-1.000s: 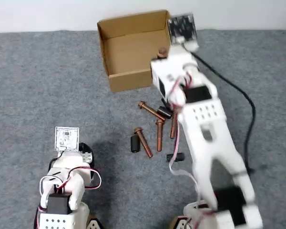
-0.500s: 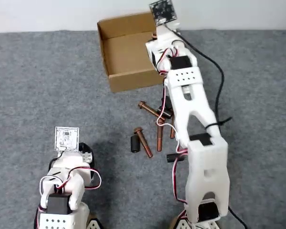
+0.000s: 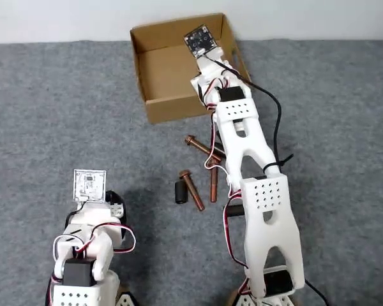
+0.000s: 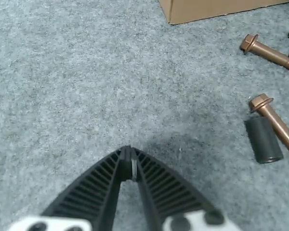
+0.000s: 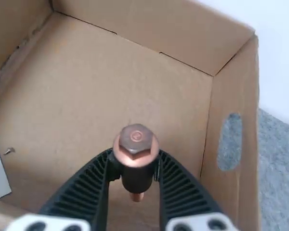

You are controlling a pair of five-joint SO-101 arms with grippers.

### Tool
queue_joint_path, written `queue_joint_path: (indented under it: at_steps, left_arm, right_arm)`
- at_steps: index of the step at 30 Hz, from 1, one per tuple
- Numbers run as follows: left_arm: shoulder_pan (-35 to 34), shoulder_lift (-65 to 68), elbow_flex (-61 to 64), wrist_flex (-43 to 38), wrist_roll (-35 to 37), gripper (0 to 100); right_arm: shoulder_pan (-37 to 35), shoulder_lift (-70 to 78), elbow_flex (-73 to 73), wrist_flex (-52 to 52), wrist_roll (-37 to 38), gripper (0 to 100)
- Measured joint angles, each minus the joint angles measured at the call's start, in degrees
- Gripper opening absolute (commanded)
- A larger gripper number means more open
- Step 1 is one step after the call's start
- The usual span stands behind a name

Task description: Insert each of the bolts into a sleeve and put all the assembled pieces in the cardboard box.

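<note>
The left tool (image 4: 129, 166) sits low at the near left of the grey table (image 3: 45, 108), its ribbed black jaws pressed together on nothing. A broad stretch of grey felt lies between it and the cardboard box (image 3: 179, 109).

Further right, loose parts lie in front of the box. A black sleeve (image 4: 263, 140) lies just beside a copper bolt (image 4: 274, 122) with a flanged hex head. A second bolt (image 4: 269, 50) lies nearer the box's front wall, and a third bolt (image 3: 213, 182) lies close against the right arm.

The box stands open-topped at the far edge of the table, with plain brown walls and a small metal bit on its floor. The right arm stretches from the near edge over the loose parts and into it.

The right tool (image 5: 135, 178) hangs inside the box near its right wall, clamped on the assembled piece (image 5: 135, 161). That piece is held head up: a copper hex head on a wider barrel, the thin tip poking out below. Whether the tip touches the box floor cannot be told.
</note>
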Motion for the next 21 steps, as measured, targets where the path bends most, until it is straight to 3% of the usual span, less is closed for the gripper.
queue_joint_path:
  at_steps: [10, 21]
  left_arm:
    - [0.00, 0.00, 0.00, 0.00, 0.00, 1]
    - [0.00, 0.00, 0.00, 0.00, -0.09, 1]
  right_arm:
    - [-0.97, 0.35, -3.08, 3.60, 0.18, 5.8]
    - [-3.60, 0.44, -16.00, 18.46, 0.18, 5.8]
